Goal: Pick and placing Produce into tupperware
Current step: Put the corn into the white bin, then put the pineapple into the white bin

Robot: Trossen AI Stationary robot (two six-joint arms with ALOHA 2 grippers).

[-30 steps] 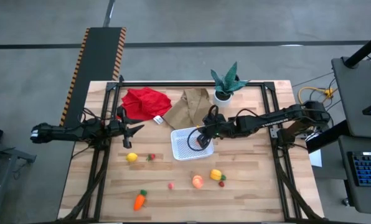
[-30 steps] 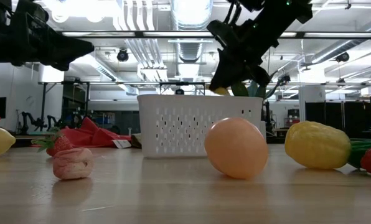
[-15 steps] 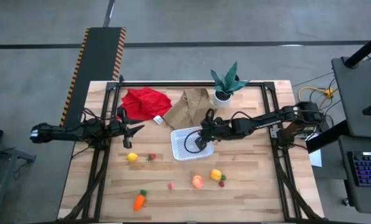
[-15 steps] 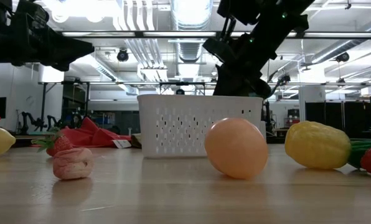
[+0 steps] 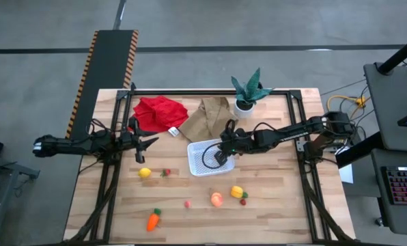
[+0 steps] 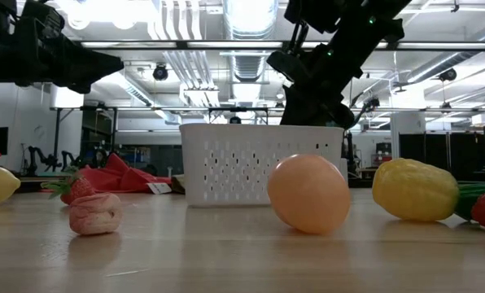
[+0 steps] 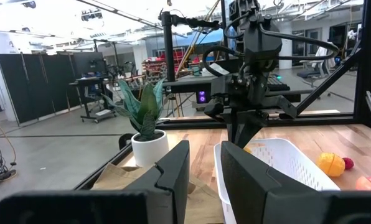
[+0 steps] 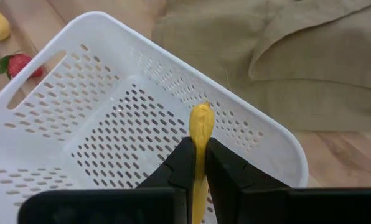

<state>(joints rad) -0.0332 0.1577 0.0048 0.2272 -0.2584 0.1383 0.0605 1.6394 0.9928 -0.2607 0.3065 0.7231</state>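
The white perforated tupperware basket (image 5: 192, 158) stands mid-table, seen side-on in the low view (image 6: 242, 163). My right gripper (image 5: 219, 156) reaches into it from the table's right, shut on a slim yellow produce piece (image 8: 201, 124). My left gripper (image 5: 149, 141) hovers open above the table's left side, touching nothing. On the wood lie a lemon (image 5: 145, 173), a strawberry (image 5: 166, 172), a carrot (image 5: 153, 219), a pink berry (image 5: 188, 203), a peach fruit (image 5: 217, 199), a yellow pepper (image 5: 237, 192) and a red berry (image 5: 244, 201). My right gripper pinches the slim yellow piece between its two fingers (image 8: 184, 158), which lie along it. Its free end (image 8: 201, 114) sticks out past the fingertips over the basket's dotted bottom. The fingers slant down from the table's right. Whether the piece touches the basket, I cannot tell.
A red cloth (image 5: 160, 113) and a tan bag (image 5: 207, 116) lie at the far side behind the basket. A potted plant (image 5: 248, 92) stands at the far edge. Bare wood shows at the near left and near right corners.
My right gripper has lowered into the basket. The yellow piece, a second ago visible above the rim in the low view, has dropped behind the basket's wall. The gripper has since held still.
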